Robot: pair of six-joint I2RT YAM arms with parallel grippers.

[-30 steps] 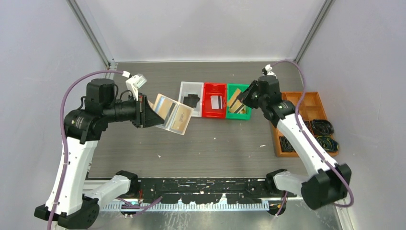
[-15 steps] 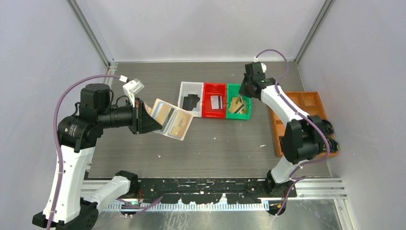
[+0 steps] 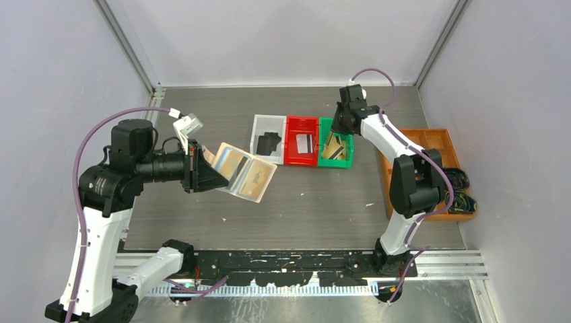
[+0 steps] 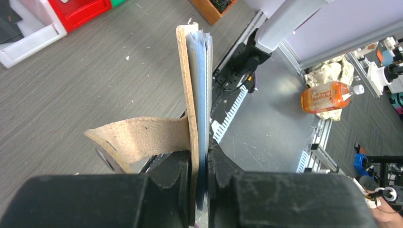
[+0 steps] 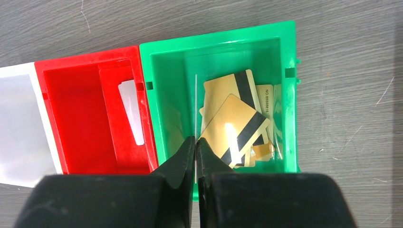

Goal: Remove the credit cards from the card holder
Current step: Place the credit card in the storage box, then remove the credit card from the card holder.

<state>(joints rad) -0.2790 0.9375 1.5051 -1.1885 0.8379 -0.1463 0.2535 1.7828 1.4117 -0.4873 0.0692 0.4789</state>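
My left gripper (image 3: 204,173) is shut on the beige card holder (image 3: 246,173) and holds it open in the air over the left of the table, with cards showing in its clear sleeves. In the left wrist view the holder (image 4: 191,95) stands edge-on between the jaws (image 4: 200,159), its snap tab hanging left. My right gripper (image 5: 195,148) is shut on a thin credit card (image 5: 195,109), seen edge-on, over the green bin (image 5: 171,85). Gold cards with dark stripes (image 5: 233,126) lie in that bin. From the top the right gripper (image 3: 334,134) points down into the green bin (image 3: 335,164).
A red bin (image 3: 292,159) holds a white-grey striped card (image 3: 304,142). A white bin (image 3: 258,125) holds a black card (image 3: 270,141). An orange compartment tray (image 3: 431,142) with dark items stands at the right. The red bin (image 5: 71,118) also shows in the right wrist view.
The right arm has lowered its gripper over the green bin, card still held. The left gripper has drifted slightly nearer with the holder.
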